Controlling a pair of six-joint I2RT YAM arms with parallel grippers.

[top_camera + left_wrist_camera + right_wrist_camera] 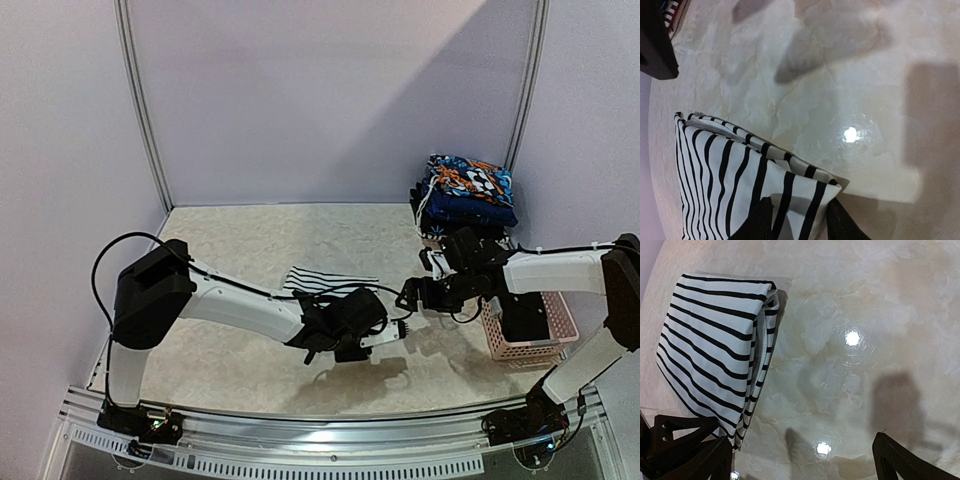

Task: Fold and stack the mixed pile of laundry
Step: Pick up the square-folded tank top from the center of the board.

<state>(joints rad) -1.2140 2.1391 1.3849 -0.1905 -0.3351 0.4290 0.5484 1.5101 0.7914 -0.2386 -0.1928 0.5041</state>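
A folded black-and-white striped garment [325, 280] lies on the marbled table [240, 240] in the middle. My left gripper [388, 336] reaches over it. In the left wrist view its two dark fingers [760, 220] sit either side of the garment's folded corner [805, 190], and my left gripper [799, 205] is still part open around that corner. My right gripper [412, 295] hovers just right of it, open, with only bare table between its fingers [801, 450]. The right wrist view shows the striped garment [710, 345] to the left of its jaws.
A stack of folded clothes [468, 190], its top piece blue and orange patterned, stands at the back right. In front of it a pink lattice basket [560, 330] sits under the right arm. White walls close in the table's back and sides.
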